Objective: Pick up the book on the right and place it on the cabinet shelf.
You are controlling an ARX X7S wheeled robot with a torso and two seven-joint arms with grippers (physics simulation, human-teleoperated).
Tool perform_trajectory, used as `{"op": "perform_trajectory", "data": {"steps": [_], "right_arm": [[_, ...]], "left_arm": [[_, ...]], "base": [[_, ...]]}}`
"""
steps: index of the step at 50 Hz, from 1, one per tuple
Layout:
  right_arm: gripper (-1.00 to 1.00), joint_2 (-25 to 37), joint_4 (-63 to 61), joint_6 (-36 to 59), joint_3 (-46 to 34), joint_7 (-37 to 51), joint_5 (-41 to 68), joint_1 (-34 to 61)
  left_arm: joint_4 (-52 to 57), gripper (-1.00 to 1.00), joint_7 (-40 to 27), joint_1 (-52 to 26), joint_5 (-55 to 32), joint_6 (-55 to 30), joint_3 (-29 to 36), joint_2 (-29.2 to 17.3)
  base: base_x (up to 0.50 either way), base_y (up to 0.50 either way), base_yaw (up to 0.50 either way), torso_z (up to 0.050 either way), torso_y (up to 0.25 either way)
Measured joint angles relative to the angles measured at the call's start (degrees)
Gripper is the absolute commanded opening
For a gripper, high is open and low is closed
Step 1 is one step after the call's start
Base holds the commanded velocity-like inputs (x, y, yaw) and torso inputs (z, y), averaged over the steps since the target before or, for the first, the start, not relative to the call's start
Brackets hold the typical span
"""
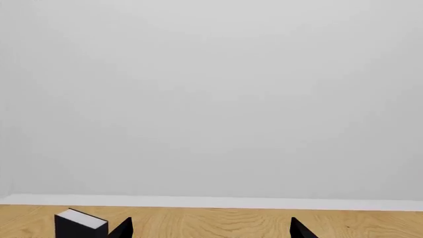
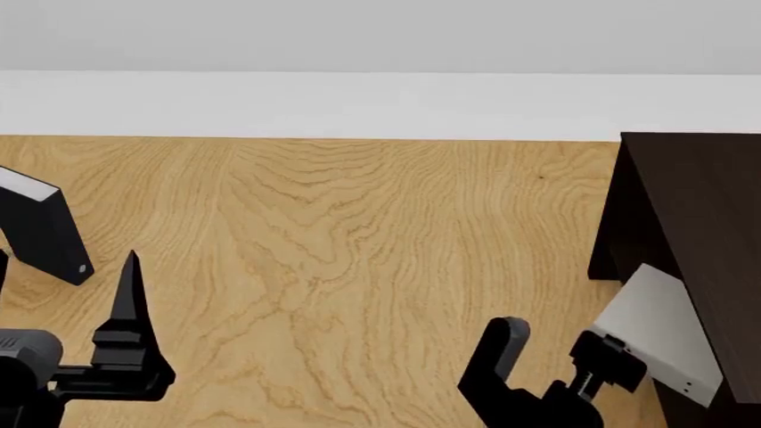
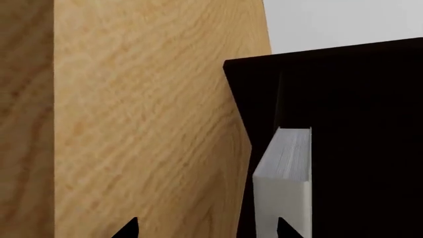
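The book is light grey with two small dark dots near one end of its spine. It leans tilted against the very dark cabinet. In the right wrist view the book's white page edges stand upright against the cabinet's dark inside. I cannot tell whether it rests on a shelf board. My right gripper is open, with bare wood floor between its jaws and one fingertip just in front of the book. In the head view the right gripper sits low beside the book. My left gripper is open and holds nothing.
A black book with a white top stands upright on the wood floor at the far left, beside my left gripper's finger; the black book also shows in the left wrist view. A white baseboard and pale wall run behind.
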Motion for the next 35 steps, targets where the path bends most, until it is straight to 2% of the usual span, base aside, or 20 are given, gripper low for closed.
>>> {"op": "perform_trajectory", "data": {"steps": [15, 35], "right_arm": [[1.0, 1.77, 0.77, -2.63, 0.55, 6.05, 6.52, 1.21], [1.0, 3.11, 1.52, -2.4, 2.54, 8.28, 7.54, 2.6]], "left_arm": [[0.33, 1.0, -0.81, -0.11, -0.32, -0.27, 0.43, -0.49], [-0.31, 1.0, -1.77, -0.8, -0.51, -0.31, 1.05, -1.0]], "base": [[0.0, 0.0, 0.0, 0.0, 0.0], [0.0, 0.0, 0.0, 0.0, 0.0]]}}
